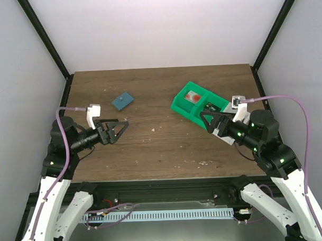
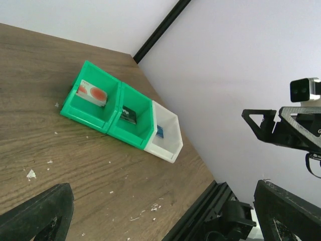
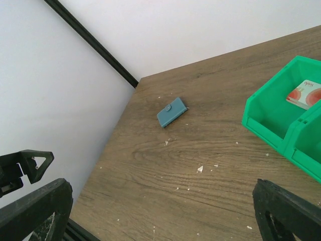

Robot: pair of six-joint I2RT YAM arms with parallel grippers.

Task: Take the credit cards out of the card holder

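The card holder (image 1: 123, 100), a small teal-blue wallet, lies shut and flat on the wooden table at the back left; the right wrist view shows it (image 3: 171, 112) with its snap tab fastened. One pale credit card (image 1: 192, 96) with a red round mark leans inside the far green bin (image 2: 92, 93). My left gripper (image 1: 121, 131) hovers open in front of the card holder, well short of it, with nothing between its fingers (image 2: 163, 198). My right gripper (image 1: 207, 122) hangs open over the bins, also holding nothing (image 3: 161, 193).
A row of bins stands at the right: two green compartments (image 2: 113, 131) and a white one (image 2: 170, 148). A dark card (image 2: 129, 114) sits in the middle bin and a blue item (image 2: 159, 131) in the white one. Small white crumbs dot the table.
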